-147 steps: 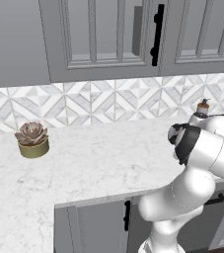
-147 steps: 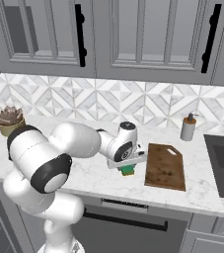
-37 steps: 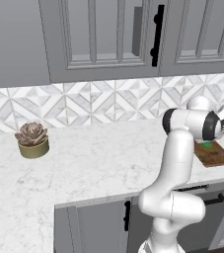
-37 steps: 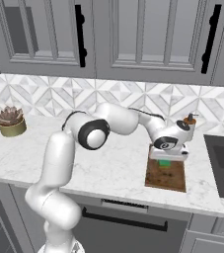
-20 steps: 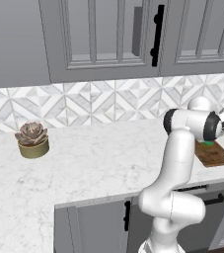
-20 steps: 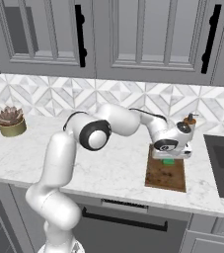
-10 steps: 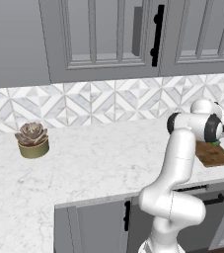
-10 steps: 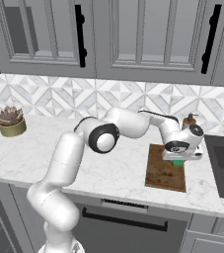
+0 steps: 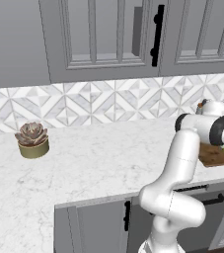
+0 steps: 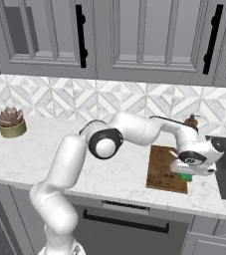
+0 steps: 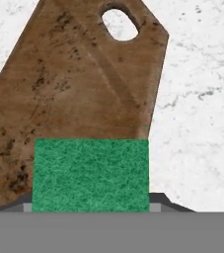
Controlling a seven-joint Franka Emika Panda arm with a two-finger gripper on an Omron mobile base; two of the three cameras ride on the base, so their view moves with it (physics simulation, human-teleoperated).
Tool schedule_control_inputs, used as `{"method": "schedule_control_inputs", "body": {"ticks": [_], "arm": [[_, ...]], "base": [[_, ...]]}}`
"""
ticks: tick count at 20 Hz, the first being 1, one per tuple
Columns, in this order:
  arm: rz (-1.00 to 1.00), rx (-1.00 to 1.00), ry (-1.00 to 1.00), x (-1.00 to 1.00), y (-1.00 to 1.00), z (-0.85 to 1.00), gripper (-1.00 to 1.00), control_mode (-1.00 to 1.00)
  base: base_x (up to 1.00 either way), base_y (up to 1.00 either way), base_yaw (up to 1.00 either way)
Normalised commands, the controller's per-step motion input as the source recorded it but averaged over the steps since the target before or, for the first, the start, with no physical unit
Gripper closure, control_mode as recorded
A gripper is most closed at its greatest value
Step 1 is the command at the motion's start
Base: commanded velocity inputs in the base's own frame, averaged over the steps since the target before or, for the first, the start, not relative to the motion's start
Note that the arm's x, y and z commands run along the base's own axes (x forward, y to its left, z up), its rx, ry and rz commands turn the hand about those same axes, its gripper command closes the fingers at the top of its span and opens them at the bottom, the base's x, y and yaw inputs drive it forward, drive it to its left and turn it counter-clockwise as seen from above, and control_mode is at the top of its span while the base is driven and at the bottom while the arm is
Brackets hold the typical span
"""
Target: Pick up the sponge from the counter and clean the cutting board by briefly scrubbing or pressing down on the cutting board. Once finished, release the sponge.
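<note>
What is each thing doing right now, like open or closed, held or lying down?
Sponge: held in the gripper, green side showing, over the near right corner of the board.
Gripper: shut on the sponge.
Cutting board: lying flat on the counter, handle hole at its far end.
Counter: white marble top carrying the board and plant.
Potted plant: standing upright.
Cabinet doors: closed.

Surface finishes at the cutting board

Sponge [image 11: 91, 174] — coarse, fibrous green scouring face, matt. Cutting board [image 11: 79, 84] — dark brown wood, matt, speckled and scored. Counter [image 11: 202, 108] — smooth white marble-look surface with faint grey veining.
</note>
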Motion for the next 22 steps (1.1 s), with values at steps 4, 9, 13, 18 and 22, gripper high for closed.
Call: {"method": "schedule_control_inputs", "body": {"ticks": [4,9,13,18,22], "arm": [[0.0,0.0,-0.02,-0.92,0.02,-0.16,1.0,-1.0],[0.0,-0.01,0.0,-0.23,0.53,-0.16,1.0,-1.0],[0.0,-0.07,0.0,0.0,0.96,0.0,1.0,-1.0],[-0.04,-0.07,-0.02,0.0,0.84,0.0,1.0,-1.0],[-0.05,-0.07,0.0,0.0,0.79,0.0,1.0,-1.0]], "base": [[0.0,0.0,0.0],[0.0,0.0,0.0],[0.0,0.0,0.0],[0.0,0.0,0.0],[0.0,0.0,0.0]]}}
